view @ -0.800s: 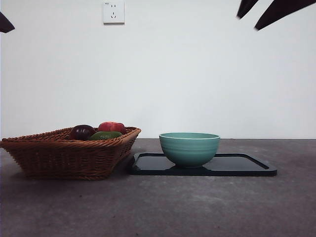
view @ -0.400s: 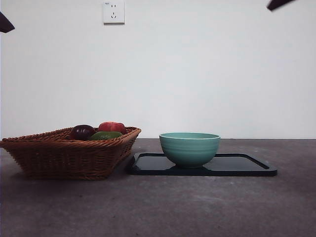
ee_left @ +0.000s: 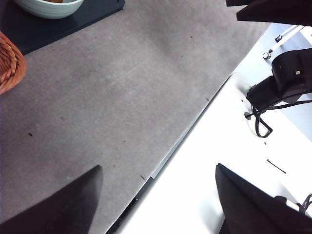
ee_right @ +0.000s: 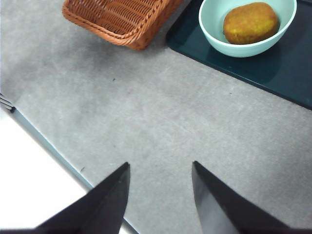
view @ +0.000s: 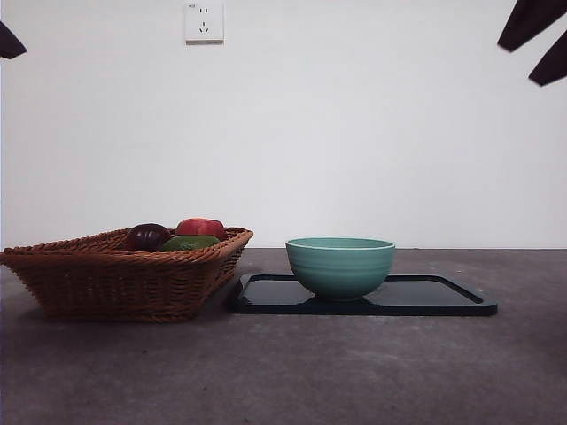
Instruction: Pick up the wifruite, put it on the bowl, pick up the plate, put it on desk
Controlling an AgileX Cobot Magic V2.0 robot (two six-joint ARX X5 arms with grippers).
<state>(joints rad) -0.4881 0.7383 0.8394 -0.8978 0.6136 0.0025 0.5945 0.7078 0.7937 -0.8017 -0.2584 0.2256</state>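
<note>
Right gripper (ee_right: 158, 195) jaws apart, empty, high over bare worktop (view: 292, 372). Left gripper (ee_left: 156, 195) jaws apart, empty. Bowl (view: 340, 266) on black tray (view: 443, 297), brownish fruit (ee_right: 250, 22) inside, probably kiwifruit. Wicker basket (view: 124, 274) at bowl's 9 o'clock.

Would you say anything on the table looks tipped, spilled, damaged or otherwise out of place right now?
Nothing stands out. The bowl sits upright on the black tray with a brown fruit inside it, the wicker basket stands beside the tray with its fruit inside, and the desk shows no spill.
</note>
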